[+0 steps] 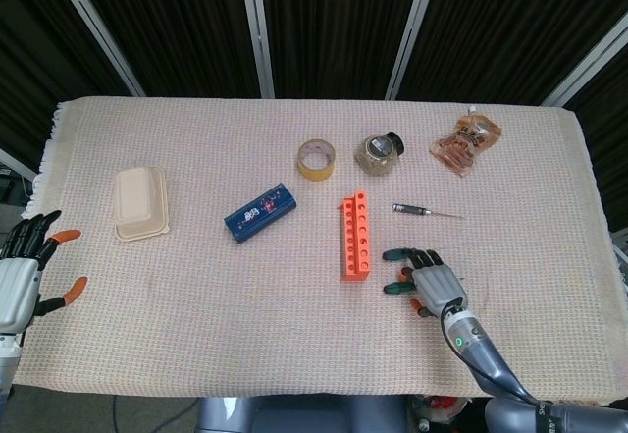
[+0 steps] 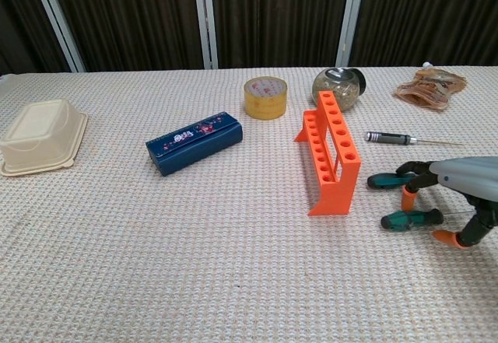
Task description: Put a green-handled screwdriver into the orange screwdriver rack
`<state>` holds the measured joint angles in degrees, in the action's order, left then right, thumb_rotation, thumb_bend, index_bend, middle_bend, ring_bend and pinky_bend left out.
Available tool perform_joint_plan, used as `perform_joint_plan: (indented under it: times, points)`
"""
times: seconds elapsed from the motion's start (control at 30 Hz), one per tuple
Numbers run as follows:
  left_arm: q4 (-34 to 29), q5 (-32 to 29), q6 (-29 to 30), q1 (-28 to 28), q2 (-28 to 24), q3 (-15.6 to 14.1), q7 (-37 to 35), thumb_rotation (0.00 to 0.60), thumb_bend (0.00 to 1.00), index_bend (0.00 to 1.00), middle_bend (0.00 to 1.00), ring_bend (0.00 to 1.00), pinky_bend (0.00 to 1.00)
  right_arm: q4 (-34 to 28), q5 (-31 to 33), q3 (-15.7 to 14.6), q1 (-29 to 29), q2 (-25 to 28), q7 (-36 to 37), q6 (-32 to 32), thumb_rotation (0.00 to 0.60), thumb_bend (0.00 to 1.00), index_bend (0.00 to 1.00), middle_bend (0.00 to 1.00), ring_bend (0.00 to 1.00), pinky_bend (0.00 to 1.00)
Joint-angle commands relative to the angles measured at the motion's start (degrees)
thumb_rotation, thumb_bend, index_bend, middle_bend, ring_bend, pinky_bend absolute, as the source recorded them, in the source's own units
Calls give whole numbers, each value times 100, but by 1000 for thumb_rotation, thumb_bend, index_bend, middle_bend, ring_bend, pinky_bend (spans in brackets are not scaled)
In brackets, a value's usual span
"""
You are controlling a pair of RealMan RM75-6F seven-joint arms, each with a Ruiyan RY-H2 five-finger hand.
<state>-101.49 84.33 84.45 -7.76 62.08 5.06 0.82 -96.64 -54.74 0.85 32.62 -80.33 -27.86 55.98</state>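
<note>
Directly ahead of the right hand's [image 2: 459, 195] fingertips [image 2: 408, 197] stands the orange rack [image 2: 330, 153], its side wall blocking that way; two green-handled screwdrivers [image 2: 411, 219] lie under the fingers in the narrow strip between. Beyond the fingers to the far side, a black screwdriver [image 2: 389, 137] crosses the cloth. Toward the near table edge [image 2: 327, 312], below the fingers, the cloth lies open.

We see both views evenly and brightly lit from above, with the worktop [image 1: 196, 286] cloth clear in its weave. Shadows are soft and short, pooling just under the rack [image 2: 330, 160] and the tape roll [image 2: 265, 97]. The dark curtains [image 1: 324, 21] stay unlit. Everything looks sharp, without glare or blur.
</note>
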Motion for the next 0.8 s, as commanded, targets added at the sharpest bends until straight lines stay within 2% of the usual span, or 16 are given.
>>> perform_joint_plan:
  times: [0.03, 0.2, 0.53, 0.8]
  points:
    - [1, 3, 0, -5, 3, 3, -3, 600, 262, 253, 39, 12, 0, -104, -61, -61, -76, 56, 56, 78, 600, 369, 348, 0, 0, 0]
    - [-26, 33, 5, -8, -8, -10, 10, 600, 262, 254, 39, 12, 0, -28, -142, -10, -72, -57, 10, 205, 600, 321, 374, 0, 0, 0]
    - [-44, -4, -26, -24, -45, -2, 21, 600, 263, 254, 38, 11, 0, 23, 35, -55, -102, -321, -810, 717, 600, 291, 396, 0, 0, 0]
    - [-35, -36, -61, -41, -56, 2, 5, 600, 262, 254, 36, 8, 0, -83, 182, -79, -123, -495, -1285, 984, 600, 219, 406, 0, 0, 0]
